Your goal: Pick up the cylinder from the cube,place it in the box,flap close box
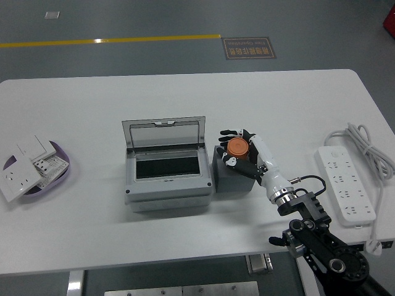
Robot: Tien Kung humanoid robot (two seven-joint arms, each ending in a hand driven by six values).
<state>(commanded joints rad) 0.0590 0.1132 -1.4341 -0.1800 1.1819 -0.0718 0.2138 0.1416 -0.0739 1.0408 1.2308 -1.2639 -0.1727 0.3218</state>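
An orange cylinder (237,147) stands on a dark grey cube (231,174) just right of the box. The grey box (166,176) sits mid-table with its clear lid (163,132) standing open at the back and a dark inside. My right hand (244,151) reaches in from the lower right and its fingers are curled around the cylinder, which is still on the cube's top. My left arm is out of view.
A white power strip (344,184) with its cable (370,151) lies at the right. A purple bowl (58,166) with several white wall switches (24,172) sits at the left edge.
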